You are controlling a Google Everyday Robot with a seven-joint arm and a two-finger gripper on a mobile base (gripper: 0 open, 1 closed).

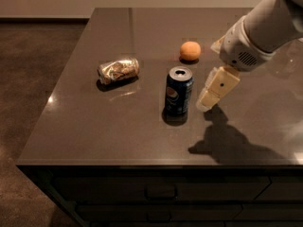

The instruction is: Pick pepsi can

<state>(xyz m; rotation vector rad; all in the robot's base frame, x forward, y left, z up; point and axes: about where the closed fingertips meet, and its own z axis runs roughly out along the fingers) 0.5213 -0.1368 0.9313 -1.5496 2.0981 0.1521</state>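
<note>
The pepsi can (178,91) stands upright near the middle of the dark table (94,126). It is dark blue with a silver top and a round logo. My gripper (208,98) hangs above the table just to the right of the can, close to it but apart from it. Nothing is held in it. The white arm reaches in from the upper right.
An orange fruit (190,50) lies behind the can. A shiny crumpled silver-gold can (118,70) lies on its side to the left. The table's front edge runs just below, with drawers under it. The floor is to the left.
</note>
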